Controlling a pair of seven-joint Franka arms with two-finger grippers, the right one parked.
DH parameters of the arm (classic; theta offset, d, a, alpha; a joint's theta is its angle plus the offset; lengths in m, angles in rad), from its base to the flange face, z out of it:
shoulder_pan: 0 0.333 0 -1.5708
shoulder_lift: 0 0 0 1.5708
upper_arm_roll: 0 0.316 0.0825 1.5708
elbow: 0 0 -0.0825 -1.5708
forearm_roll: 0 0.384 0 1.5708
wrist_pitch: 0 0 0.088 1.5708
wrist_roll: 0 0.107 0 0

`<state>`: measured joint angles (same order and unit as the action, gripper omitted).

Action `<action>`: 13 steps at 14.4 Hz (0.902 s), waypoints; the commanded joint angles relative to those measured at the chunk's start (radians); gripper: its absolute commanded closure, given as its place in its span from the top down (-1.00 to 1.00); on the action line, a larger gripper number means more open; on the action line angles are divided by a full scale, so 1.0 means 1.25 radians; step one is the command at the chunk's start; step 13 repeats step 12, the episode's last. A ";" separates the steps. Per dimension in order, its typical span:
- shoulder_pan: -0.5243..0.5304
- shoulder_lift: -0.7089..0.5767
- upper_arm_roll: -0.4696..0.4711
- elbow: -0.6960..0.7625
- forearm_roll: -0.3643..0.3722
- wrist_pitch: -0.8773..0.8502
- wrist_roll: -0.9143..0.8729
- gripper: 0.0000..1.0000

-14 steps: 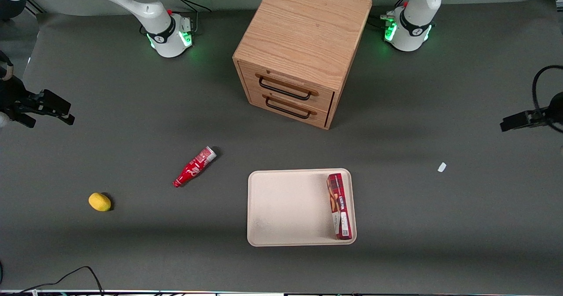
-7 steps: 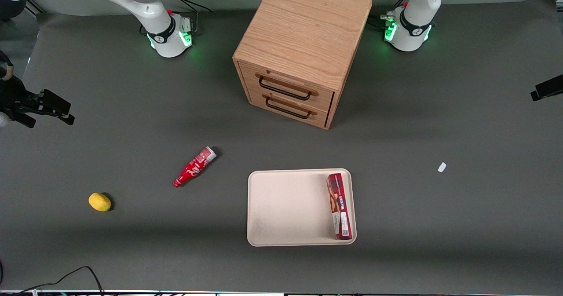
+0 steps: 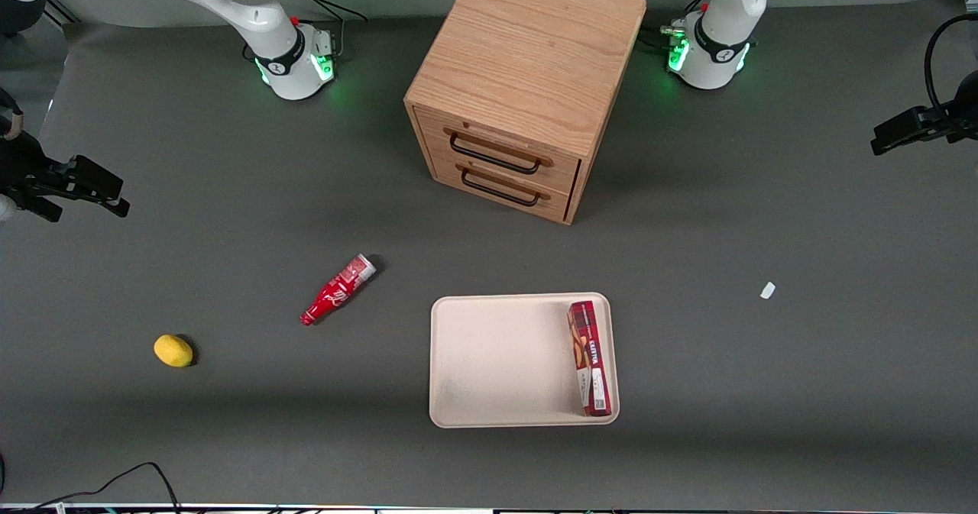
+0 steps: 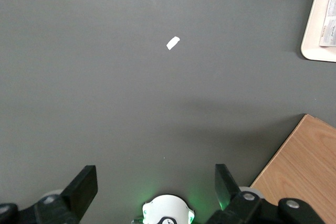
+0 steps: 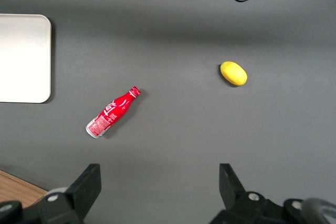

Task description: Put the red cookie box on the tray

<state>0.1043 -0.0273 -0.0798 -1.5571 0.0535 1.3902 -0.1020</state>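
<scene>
The red cookie box (image 3: 590, 357) lies flat in the cream tray (image 3: 497, 361), along the tray's edge toward the working arm's end. My left gripper (image 3: 886, 138) hangs high over the bare table at the working arm's end, well away from the tray and farther from the front camera than it. It is open and empty. In the left wrist view its fingers stand wide apart round the gripper's middle (image 4: 155, 182), over my arm's white base (image 4: 168, 211). That view also shows a tray corner (image 4: 314, 35) and the box's pale label end (image 4: 331, 27).
A wooden two-drawer cabinet (image 3: 527, 79) stands mid-table, farther from the front camera than the tray; its corner shows in the left wrist view (image 4: 304, 166). A red soda bottle (image 3: 338, 289) and a yellow lemon (image 3: 173, 350) lie toward the parked arm's end. A white scrap (image 3: 768, 290) lies beside the tray.
My left gripper has moved away from the front camera, toward its arm's base, after swinging partly out of view. The box and tray have not moved.
</scene>
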 commanded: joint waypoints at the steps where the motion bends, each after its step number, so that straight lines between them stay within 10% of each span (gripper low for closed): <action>1: -0.060 0.028 0.083 0.043 -0.001 0.000 0.014 1.00; 13: -0.083 0.039 0.092 0.061 -0.006 -0.008 0.009 1.00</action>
